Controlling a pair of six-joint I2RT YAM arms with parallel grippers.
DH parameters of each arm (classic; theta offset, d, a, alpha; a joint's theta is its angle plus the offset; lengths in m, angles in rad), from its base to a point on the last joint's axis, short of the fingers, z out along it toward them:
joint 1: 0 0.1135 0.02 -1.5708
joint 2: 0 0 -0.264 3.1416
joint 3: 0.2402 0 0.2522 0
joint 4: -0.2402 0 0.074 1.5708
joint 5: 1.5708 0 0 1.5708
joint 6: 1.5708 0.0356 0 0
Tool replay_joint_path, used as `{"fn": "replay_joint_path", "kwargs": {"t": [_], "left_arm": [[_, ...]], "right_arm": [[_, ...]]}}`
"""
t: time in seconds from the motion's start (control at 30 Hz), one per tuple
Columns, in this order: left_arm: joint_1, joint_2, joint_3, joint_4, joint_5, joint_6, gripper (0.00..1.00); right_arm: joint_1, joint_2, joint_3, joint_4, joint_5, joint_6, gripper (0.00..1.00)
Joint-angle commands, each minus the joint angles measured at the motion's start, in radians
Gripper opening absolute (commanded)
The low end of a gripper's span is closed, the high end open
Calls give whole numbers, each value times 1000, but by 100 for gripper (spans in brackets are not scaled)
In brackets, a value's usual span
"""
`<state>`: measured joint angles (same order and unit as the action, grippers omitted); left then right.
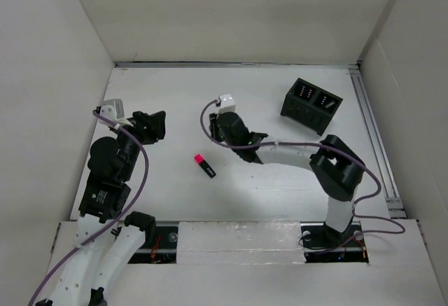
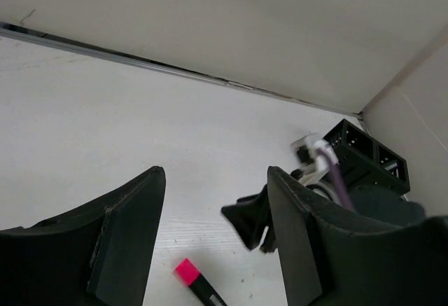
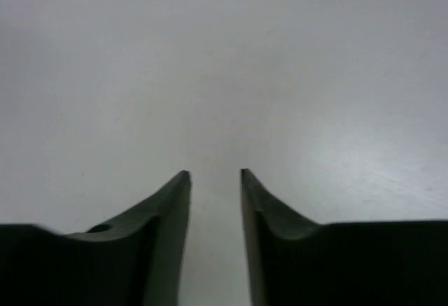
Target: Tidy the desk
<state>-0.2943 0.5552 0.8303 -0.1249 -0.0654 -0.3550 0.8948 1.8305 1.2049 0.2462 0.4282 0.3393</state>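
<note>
The desk (image 1: 280, 180) is a white tabletop with white walls around it. A black marker with a pink cap (image 1: 204, 166) lies on it between my two arms; it also shows in the left wrist view (image 2: 190, 276), low between my fingers. My left gripper (image 1: 150, 125) (image 2: 215, 171) is open wide and empty, left of the marker and above the desk. My right gripper (image 1: 236, 138) (image 3: 215, 174) points mostly sideways, to the left, above bare desk just behind the marker. Its jaws stand a narrow gap apart with nothing between them.
A small black compartmented box (image 1: 311, 103) stands at the back right, tilted; it also shows in the left wrist view (image 2: 367, 153). A metal rail (image 1: 374, 138) runs along the desk's right edge. Purple cables loop off both wrists.
</note>
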Motion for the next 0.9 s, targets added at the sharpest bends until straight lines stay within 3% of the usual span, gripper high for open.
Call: {"fn": "replay_joint_path", "kwargs": {"t": [0.0, 0.13, 0.3, 0.57, 0.7, 0.73, 0.77, 0.87], "left_arm": [[4, -1, 1, 22, -13, 10, 56], [4, -8, 3, 19, -10, 8, 59], [4, -18, 0, 24, -10, 8, 60], [4, -28, 0, 28, -4, 5, 60], [4, -29, -2, 27, 2, 7, 60], [4, -29, -2, 28, 3, 7, 60], [4, -29, 0, 27, 3, 7, 60], [4, -34, 1, 28, 9, 7, 60]], "right_arm": [[42, 42, 90, -45, -97, -68, 48], [108, 91, 87, -71, -143, -72, 64], [183, 148, 84, -126, -101, -106, 70], [213, 223, 160, -225, -96, -111, 67], [224, 254, 191, -280, -23, -89, 60], [224, 260, 188, -282, -5, -86, 54], [224, 263, 186, -282, 13, -85, 40], [224, 279, 196, -304, 26, -76, 22]]}}
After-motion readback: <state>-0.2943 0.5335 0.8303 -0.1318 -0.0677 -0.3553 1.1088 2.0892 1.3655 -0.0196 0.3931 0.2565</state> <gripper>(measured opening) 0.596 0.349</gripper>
